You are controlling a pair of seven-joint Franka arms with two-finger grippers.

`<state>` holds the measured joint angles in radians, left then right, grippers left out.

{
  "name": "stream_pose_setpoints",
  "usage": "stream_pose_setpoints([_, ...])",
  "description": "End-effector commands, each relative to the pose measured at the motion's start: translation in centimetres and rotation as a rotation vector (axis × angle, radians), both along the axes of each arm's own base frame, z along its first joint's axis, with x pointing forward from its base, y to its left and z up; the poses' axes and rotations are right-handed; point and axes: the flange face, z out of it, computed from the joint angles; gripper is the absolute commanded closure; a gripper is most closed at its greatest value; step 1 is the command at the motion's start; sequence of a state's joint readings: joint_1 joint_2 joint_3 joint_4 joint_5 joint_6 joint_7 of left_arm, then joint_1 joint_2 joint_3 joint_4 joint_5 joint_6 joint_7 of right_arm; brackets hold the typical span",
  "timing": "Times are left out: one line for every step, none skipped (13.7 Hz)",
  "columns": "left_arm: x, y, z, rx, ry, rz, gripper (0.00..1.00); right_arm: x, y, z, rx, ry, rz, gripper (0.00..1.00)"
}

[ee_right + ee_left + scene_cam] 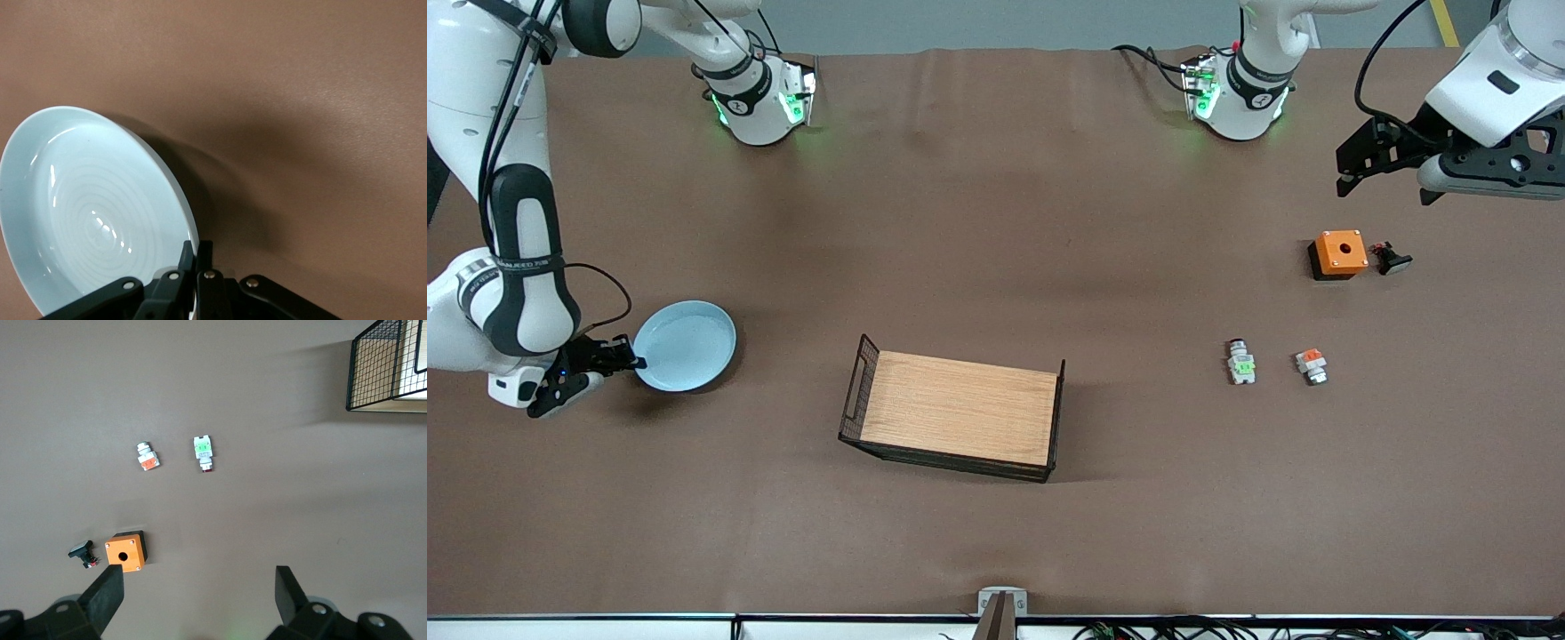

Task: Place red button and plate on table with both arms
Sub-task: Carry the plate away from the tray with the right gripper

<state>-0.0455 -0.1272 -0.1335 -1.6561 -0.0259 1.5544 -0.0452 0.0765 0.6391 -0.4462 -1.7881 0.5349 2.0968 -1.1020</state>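
Note:
The pale blue plate [687, 345] is at the right arm's end of the table [996, 222]. My right gripper [633, 360] is shut on its rim; in the right wrist view the fingers [197, 250] pinch the rim of the plate [87, 213], which casts a shadow on the mat beside it. The red button [1240, 361], whitish with a green block, lies on the mat toward the left arm's end and also shows in the left wrist view [204, 450]. My left gripper [1352, 173] is open and empty in the air [198, 580], over the mat beside the orange box.
A wooden tray with black wire sides [956, 409] stands mid-table. An orange box with a hole [1339, 253] and a small black part [1392, 259] lie farther from the camera than the button. A similar part with an orange block [1312, 365] lies beside the button.

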Motion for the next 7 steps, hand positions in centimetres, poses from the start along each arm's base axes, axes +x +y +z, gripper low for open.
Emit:
stream_pose_setpoints([-0.6,-0.1,0.3,0.020,-0.012,0.012,0.00,0.4,-0.5,-0.3,0.019,-0.024,0.005,0.98])
stream_pose_setpoints([-0.6,-0.1,0.3,0.020,-0.012,0.012,0.00,0.4,-0.5,-0.4,0.018,-0.024,0.006,0.97])
stream_pose_setpoints([-0.6,-0.1,0.4,0.020,-0.013,0.012,0.00,0.4,-0.7,-0.7,0.014,-0.027,0.009,0.97])
stream_pose_setpoints([-0.6,-0.1,0.4,0.020,-0.013,0.011,0.00,0.5,-1.0,-0.9,0.001,-0.039,0.012,0.97])
stream_pose_setpoints([-0.6,-0.1,0.4,0.020,-0.013,0.012,0.00,0.4,-1.3,-1.4,-0.004,-0.044,0.022,0.97])
stream_pose_setpoints([-0.6,-0.1,0.4,0.020,-0.013,0.011,0.00,0.3,-1.5,-1.5,0.003,-0.051,0.019,0.97])
stream_pose_setpoints([-0.6,-0.1,0.4,0.020,-0.013,0.011,0.00,0.3,-1.5,-1.8,0.007,-0.051,0.022,0.97])
